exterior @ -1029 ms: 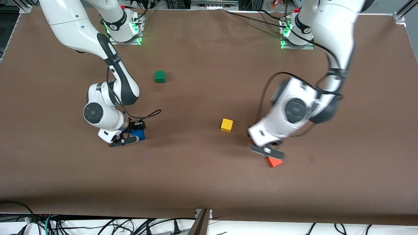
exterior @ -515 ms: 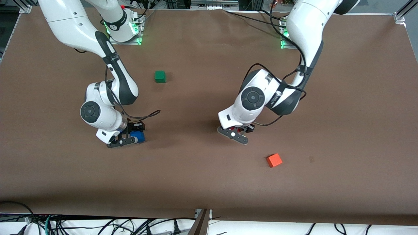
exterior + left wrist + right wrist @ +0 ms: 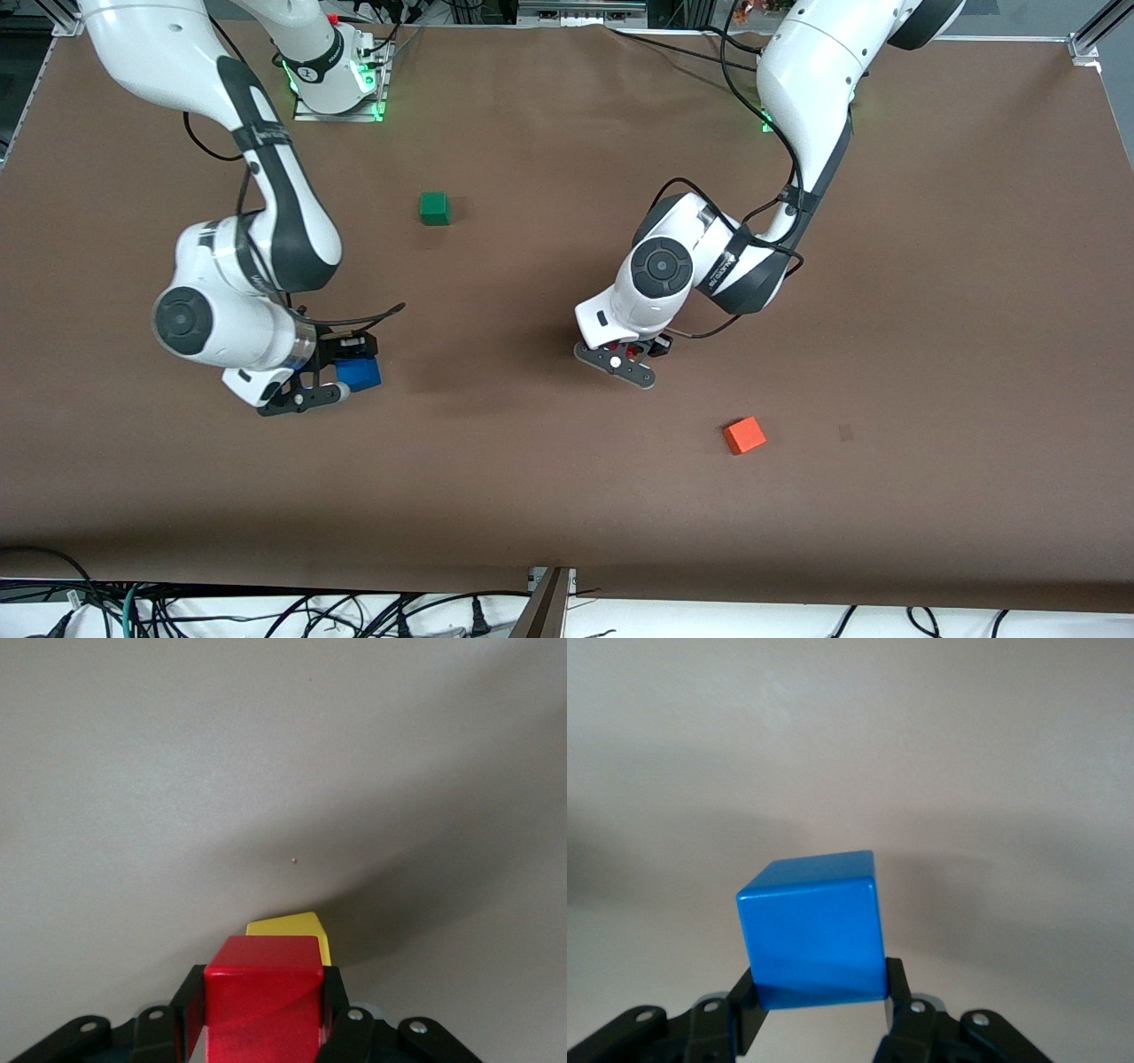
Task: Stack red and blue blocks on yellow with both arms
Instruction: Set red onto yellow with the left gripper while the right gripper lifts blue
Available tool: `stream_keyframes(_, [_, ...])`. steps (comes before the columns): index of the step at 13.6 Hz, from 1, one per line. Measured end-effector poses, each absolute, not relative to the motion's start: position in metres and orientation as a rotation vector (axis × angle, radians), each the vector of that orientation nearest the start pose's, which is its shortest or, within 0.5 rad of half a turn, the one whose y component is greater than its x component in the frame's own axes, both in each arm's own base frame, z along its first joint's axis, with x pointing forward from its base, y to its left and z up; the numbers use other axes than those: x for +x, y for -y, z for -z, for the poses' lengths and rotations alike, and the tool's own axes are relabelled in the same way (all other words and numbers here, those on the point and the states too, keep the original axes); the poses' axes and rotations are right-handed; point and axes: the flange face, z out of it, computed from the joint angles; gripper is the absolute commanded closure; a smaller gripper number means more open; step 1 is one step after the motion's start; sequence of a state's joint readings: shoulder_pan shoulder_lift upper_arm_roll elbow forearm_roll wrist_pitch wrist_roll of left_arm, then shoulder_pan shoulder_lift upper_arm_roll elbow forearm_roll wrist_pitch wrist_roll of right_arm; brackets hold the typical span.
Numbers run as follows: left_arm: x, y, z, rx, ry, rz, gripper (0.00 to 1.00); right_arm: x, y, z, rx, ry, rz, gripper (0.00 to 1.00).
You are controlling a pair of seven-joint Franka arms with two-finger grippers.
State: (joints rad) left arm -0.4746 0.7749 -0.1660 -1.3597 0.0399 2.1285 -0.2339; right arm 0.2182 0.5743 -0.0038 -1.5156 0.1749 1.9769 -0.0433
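While the left gripper point(image 3: 631, 354) holds the red block point(image 3: 263, 997) tightly between its fingers, it has moved in the last second from above the orange-red cube point(image 3: 744, 435) to the place of the yellow cube point(image 3: 292, 930). In the front view the yellow cube is now hidden under this gripper; the left wrist view shows it just under the red block, with only its top edge visible. I cannot tell if the two blocks already touch. My judgement is that the red block is nearly ready to be put down on the yellow one.

The right gripper point(image 3: 341, 377) is closed on the blue block point(image 3: 359, 373). A second ago the block was low at the table; now the right arm has risen and shifted a little toward its own end of the table. In the right wrist view the blue block point(image 3: 813, 930) hangs free over the bare brown table point(image 3: 549, 496), so it seems lifted. It probably must wait until the red block is placed.

The green cube point(image 3: 434, 207) and the orange-red cube have not moved and lie well apart from both grippers. There is no container on the table; all the cubes lie directly on it or are in the grippers.
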Motion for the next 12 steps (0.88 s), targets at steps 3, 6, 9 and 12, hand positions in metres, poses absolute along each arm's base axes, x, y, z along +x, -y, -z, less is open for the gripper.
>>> stream_keyframes(3, [0.6,0.427,-0.257,-3.157,-0.599,-0.049,1.0,0.676,-0.165,-0.335,-2.982,0.182,-0.196,0.69])
stream_keyframes(6, [0.601,0.426,-0.257,-3.139,-0.604,-0.037,1.0,0.675,-0.186,-0.342,-2.985,0.094,-0.186,0.69])
stream_keyframes(9, [0.602,0.425,-0.256,-3.134,-0.604,-0.037,1.0,0.672,-0.222,-0.352,-2.986,0.008,-0.167,0.69])
stream_keyframes(12, [0.599,0.428,-0.257,-3.133,-0.598,-0.041,1.0,0.667,-0.269,-0.359,-2.981,-0.097,-0.152,0.69])
